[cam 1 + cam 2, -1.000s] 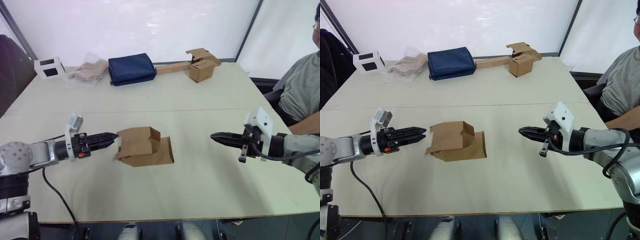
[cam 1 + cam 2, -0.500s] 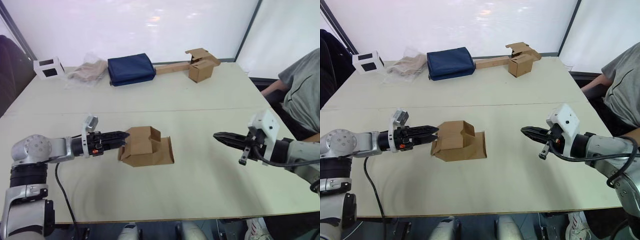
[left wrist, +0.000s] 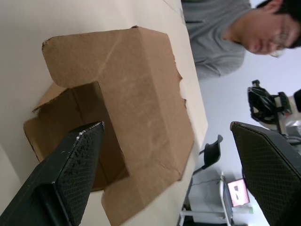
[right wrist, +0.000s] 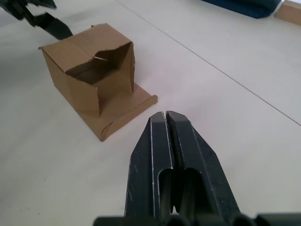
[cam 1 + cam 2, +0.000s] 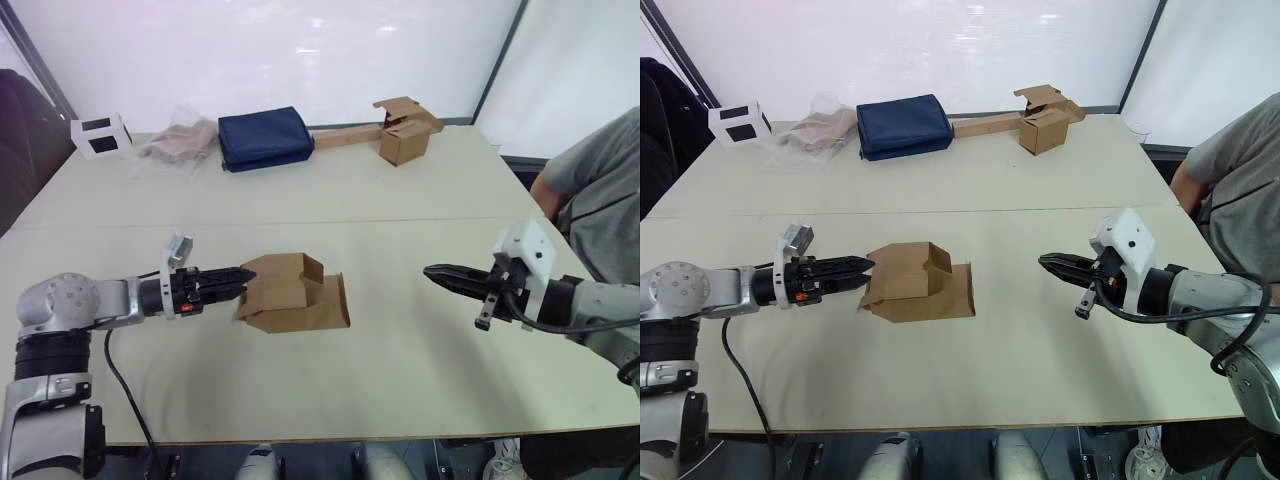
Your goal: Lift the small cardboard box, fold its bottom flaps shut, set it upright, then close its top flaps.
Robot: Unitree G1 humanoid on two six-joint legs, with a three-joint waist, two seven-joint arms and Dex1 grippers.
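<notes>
The left gripper (image 5: 238, 272) is held with its fingers spread apart, right at the open left end of the small cardboard box (image 5: 290, 292), which lies on its side on the table (image 5: 400, 370), one flap (image 5: 330, 305) spread flat toward the right. Well apart to the right, the right gripper (image 5: 432, 272) is pressed closed on nothing.

bright backlight from the wall, soft shadows, sharp focus.

Small cardboard box (image 5: 292, 293) on table (image 5: 400, 380), between left gripper (image 5: 243, 272), right gripper (image 5: 432, 272).
</notes>
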